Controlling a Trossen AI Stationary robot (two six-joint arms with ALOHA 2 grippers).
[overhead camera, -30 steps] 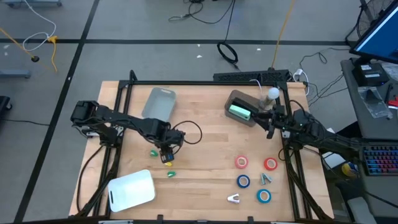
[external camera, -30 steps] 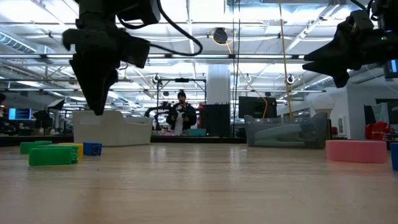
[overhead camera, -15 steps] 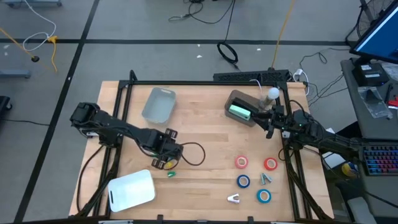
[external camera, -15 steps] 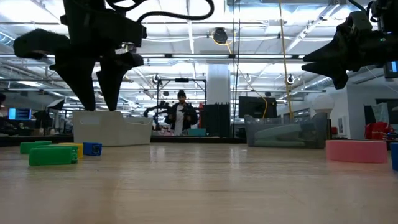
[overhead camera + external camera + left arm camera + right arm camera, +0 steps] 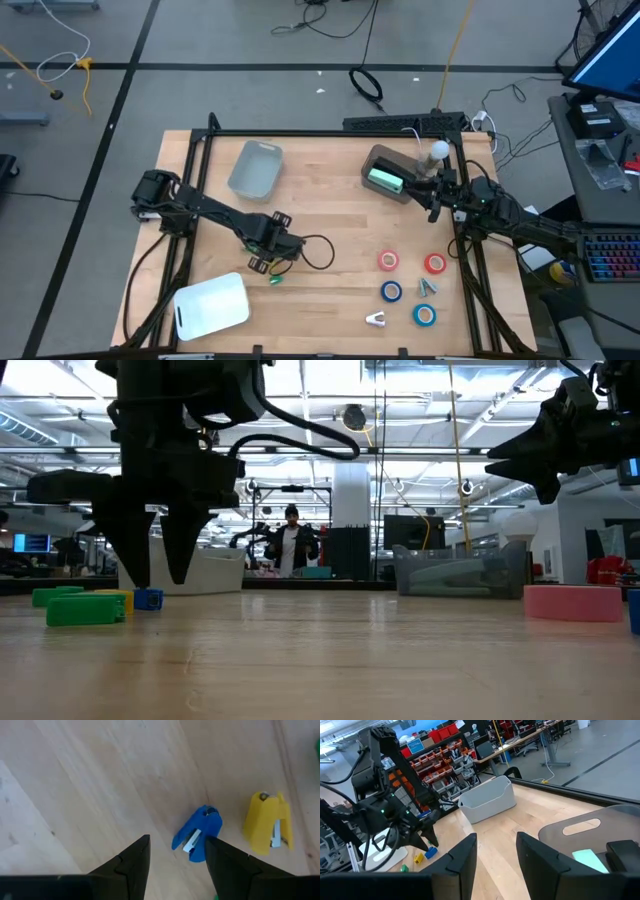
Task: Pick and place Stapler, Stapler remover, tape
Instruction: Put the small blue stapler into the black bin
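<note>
Here the left gripper (image 5: 158,575) hangs low over the table (image 5: 330,215), its two fingers (image 5: 131,862) spread apart with nothing between them. In the left wrist view a blue stapler (image 5: 197,834) lies on the wood just beyond the fingertips, beside one finger rather than in the gap, and a yellow stapler (image 5: 267,823) lies a little further along, apart from the blue one. From above, the gripper sits near the front left of the table, with a green stapler (image 5: 274,279) just beside it. In the low view the green one and the yellow and blue ones lie close together by the gripper, the green nearest the camera.

A white bin (image 5: 211,305) stands at the front left corner, near the gripper. A grey bin (image 5: 255,168) stands at the back left.

The right gripper (image 5: 436,203) hovers at the back right, well apart from the left arm, its fingers (image 5: 462,857) parted and empty. Just beside it is a dark bin (image 5: 378,160) holding a green stapler.

The tape lies at the front right: two red rolls (image 5: 388,261) side by side, and two blue rolls (image 5: 391,291) nearer the front edge. A stapler remover (image 5: 428,287) lies among the rolls, and another remover (image 5: 376,319) lies near the front edge.

A person (image 5: 291,547) stands in the room beyond the table.
</note>
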